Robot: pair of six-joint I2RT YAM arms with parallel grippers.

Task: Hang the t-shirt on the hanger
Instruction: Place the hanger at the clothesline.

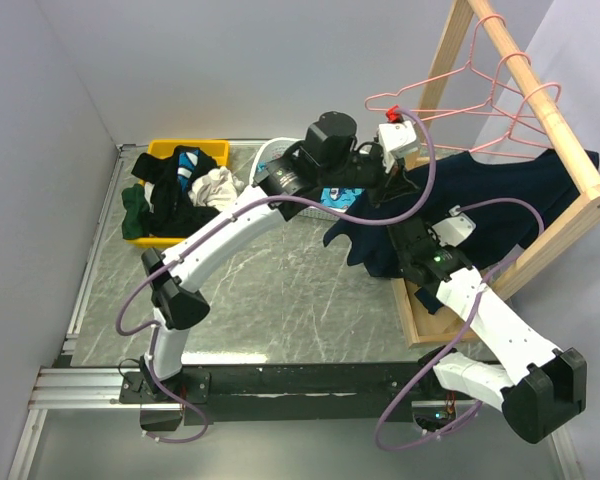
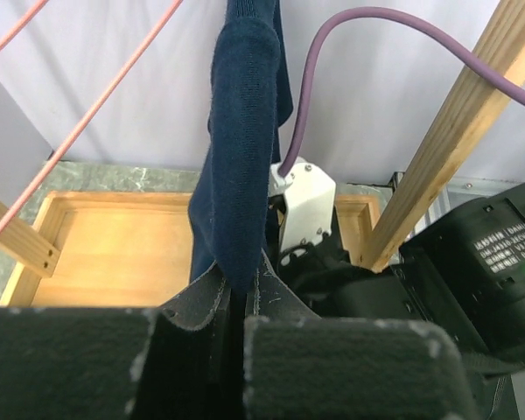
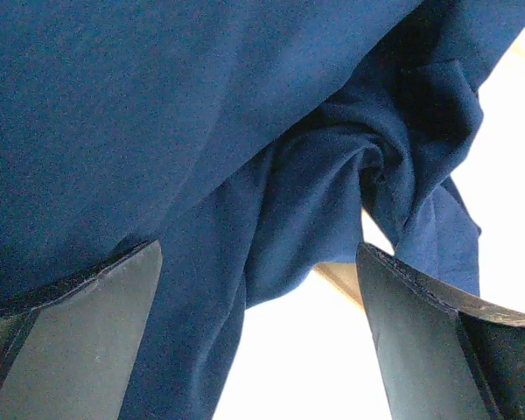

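The navy t-shirt [image 1: 500,195] hangs spread in the air in front of the wooden rack. My left gripper [image 1: 382,183] is shut on a fold of the shirt [image 2: 241,175], which rises straight out of the closed jaws [image 2: 236,293]. My right gripper [image 3: 254,350] is open just under the shirt [image 3: 201,131], with cloth hanging between its wide-apart fingers [image 3: 87,332]; in the top view it is plainly seen against the cloth [image 1: 410,232]. Several pink hangers [image 1: 500,85] hang on the rack's rail above the shirt. A pink wire [image 2: 96,114] crosses the left wrist view.
The wooden rack has a sloping rail [image 1: 540,90], an upright [image 2: 455,149] and a tray base [image 1: 430,320] at the right. A yellow bin [image 1: 215,150] with a clothes heap stands at the back left. A white basket [image 1: 265,158] holds whale-print fabric [image 1: 335,195].
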